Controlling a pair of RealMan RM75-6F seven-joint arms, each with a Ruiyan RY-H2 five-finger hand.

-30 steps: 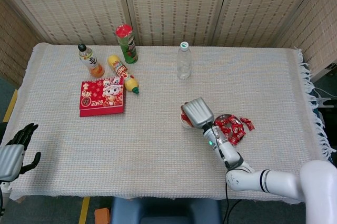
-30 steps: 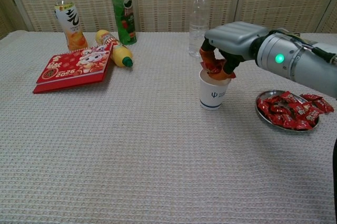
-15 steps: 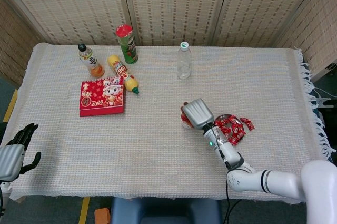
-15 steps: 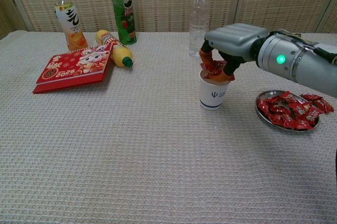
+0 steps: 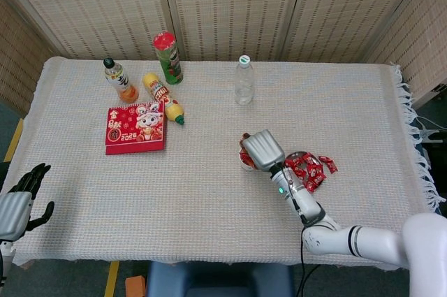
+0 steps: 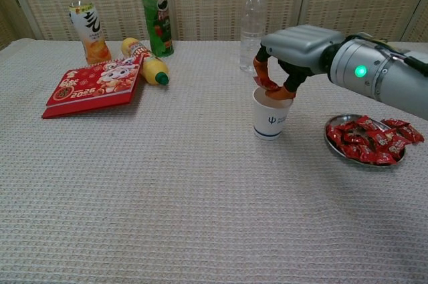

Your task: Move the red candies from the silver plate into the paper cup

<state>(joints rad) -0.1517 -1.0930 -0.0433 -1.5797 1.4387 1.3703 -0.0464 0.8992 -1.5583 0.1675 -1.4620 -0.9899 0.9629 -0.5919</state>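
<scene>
Red candies lay heaped on a silver plate at the right of the cloth-covered table, a few spilling over its right rim. Just left of the plate stood a white paper cup, upright. The right hand hovered directly above the cup's mouth, palm down, its orange-tipped fingers curled downward and a little apart just over the rim; whether any candy remained between them could not be told.

The left hand sat at the near left edge of the table, well apart from everything, with its dark fingers spread and holding nothing.

Farther back, a clear water bottle stood behind the cup. At the far left were a green snack can, an orange drink bottle, a yellow bottle lying on its side, and a red desk calendar propped at a slant.
</scene>
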